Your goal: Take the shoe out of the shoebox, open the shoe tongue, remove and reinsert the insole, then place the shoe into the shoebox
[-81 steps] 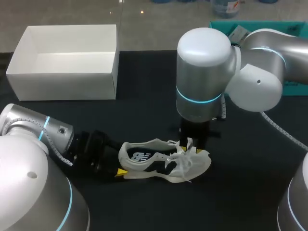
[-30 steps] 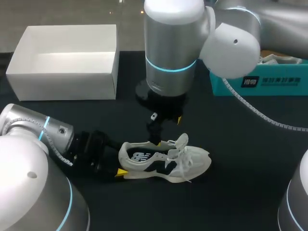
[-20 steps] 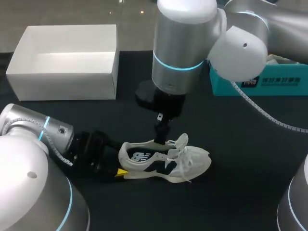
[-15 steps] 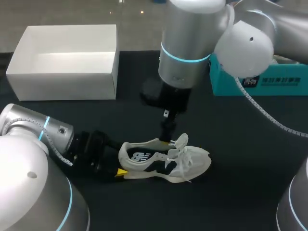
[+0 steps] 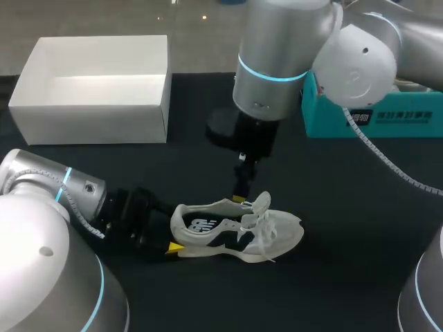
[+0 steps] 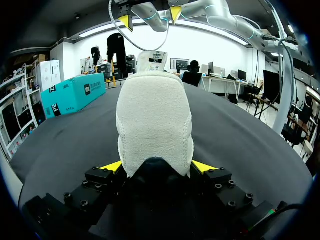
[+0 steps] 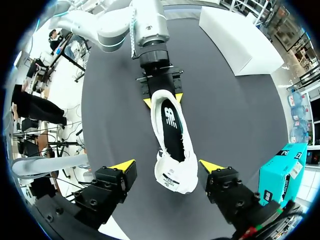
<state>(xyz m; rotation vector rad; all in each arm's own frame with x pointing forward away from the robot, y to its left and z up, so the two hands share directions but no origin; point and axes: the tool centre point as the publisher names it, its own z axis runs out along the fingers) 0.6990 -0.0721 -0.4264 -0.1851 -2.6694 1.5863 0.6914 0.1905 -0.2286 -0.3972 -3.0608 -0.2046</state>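
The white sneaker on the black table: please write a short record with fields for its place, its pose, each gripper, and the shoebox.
shoe: white sneaker with black side panels, upright on its sole on the black table, outside the box
left gripper: shut on the sneaker's heel, one yellow tip on each side
right gripper: open, fingers wide apart, above the sneaker's opening
shoebox: white cardboard box, open, nothing in it, behind the sneaker
other: teal box at the table's far right
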